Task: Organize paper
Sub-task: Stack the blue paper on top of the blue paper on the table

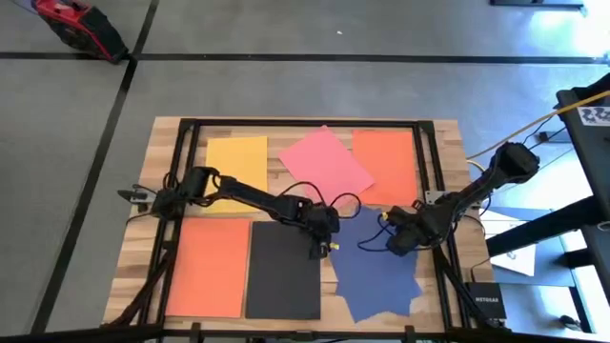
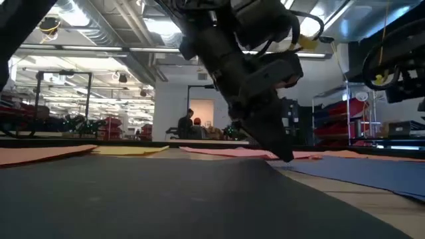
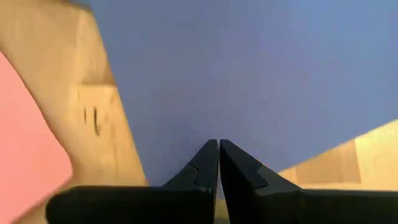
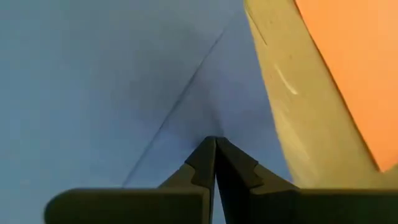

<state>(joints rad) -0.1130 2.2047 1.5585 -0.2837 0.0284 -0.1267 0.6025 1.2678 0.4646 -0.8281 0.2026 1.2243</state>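
Dark blue paper (image 1: pixel 377 270) lies skewed at the near right of the table (image 1: pixel 143 210), overlapping sheets with uneven edges, its left edge just beside the black sheet (image 1: pixel 284 269). Left gripper (image 1: pixel 326 250) sits at that left edge, fingers pressed together tip to tip; left wrist view shows them on blue with bare wood either side and pink at one edge, nothing visibly pinched. Right gripper (image 1: pixel 392 232) is on the blue's upper right, likewise closed; right wrist view shows a sheet edge running diagonally under the tips and a wood strip between blue and orange. Orange sheet (image 1: pixel 207 266) squared up left of black. Back row: yellow sheet (image 1: pixel 236 174), pink sheet (image 1: pixel 325 161) rotated and overlapping the second orange sheet (image 1: pixel 385 167). Low view only: blue lifts slightly off the wood at right; people far back in the room.
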